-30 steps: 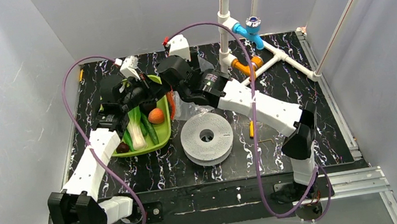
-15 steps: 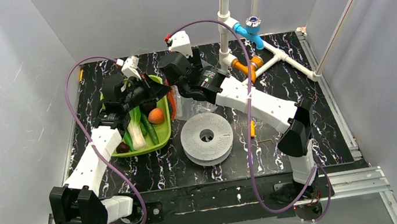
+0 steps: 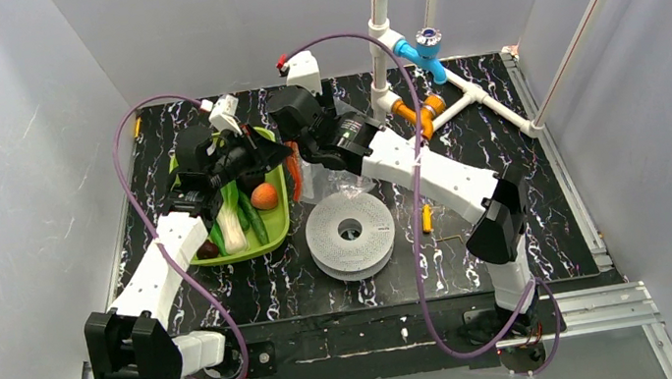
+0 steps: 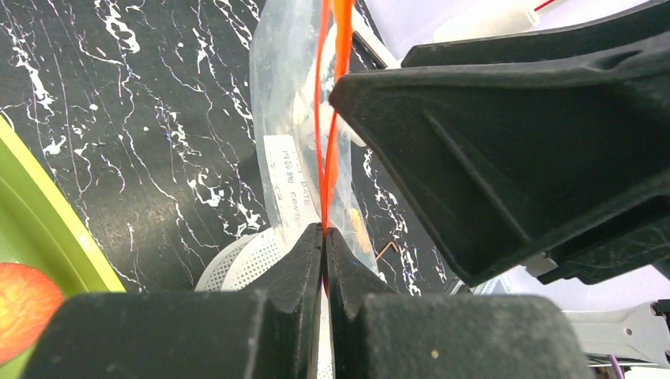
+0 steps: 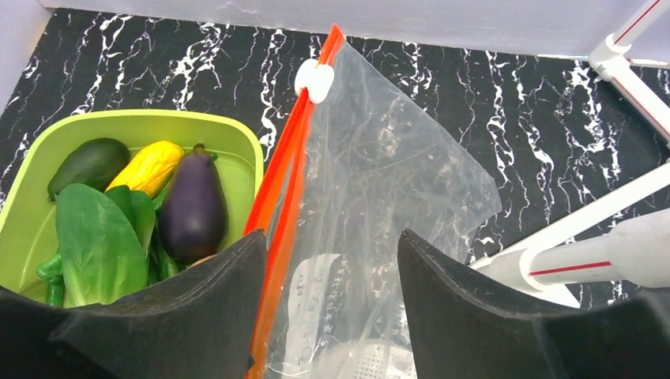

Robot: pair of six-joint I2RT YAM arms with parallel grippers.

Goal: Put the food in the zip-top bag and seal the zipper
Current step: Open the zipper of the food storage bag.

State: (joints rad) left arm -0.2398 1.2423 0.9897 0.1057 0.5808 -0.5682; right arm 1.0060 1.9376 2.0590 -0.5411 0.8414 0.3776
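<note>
The clear zip-top bag (image 5: 379, 189) stands upright between the green tray and the pipes. Its orange-red zipper (image 5: 284, 170) runs along the left edge, with a white slider (image 5: 315, 80) at the far end. My left gripper (image 4: 324, 234) is shut on the zipper (image 4: 327, 158), pinching the strip between its tips. My right gripper (image 5: 332, 264) is open and straddles the bag just below the mouth, its left finger beside the zipper. The food lies in the tray: a purple eggplant (image 5: 192, 207), a yellow piece (image 5: 146, 167), a leafy stalk (image 3: 231, 226) and an orange-red fruit (image 3: 264, 197).
The green tray (image 3: 277, 235) sits at the left. A white perforated disc (image 3: 350, 232) lies in front of the bag. White pipes with a blue valve (image 3: 419, 47) and an orange fitting (image 3: 411, 114) stand at the back right. A small yellow stick (image 3: 425, 219) lies right of the disc.
My right arm has swung a little toward the back over the bag, and its jaws have narrowed slightly. The left gripper keeps its pinch on the zipper.
</note>
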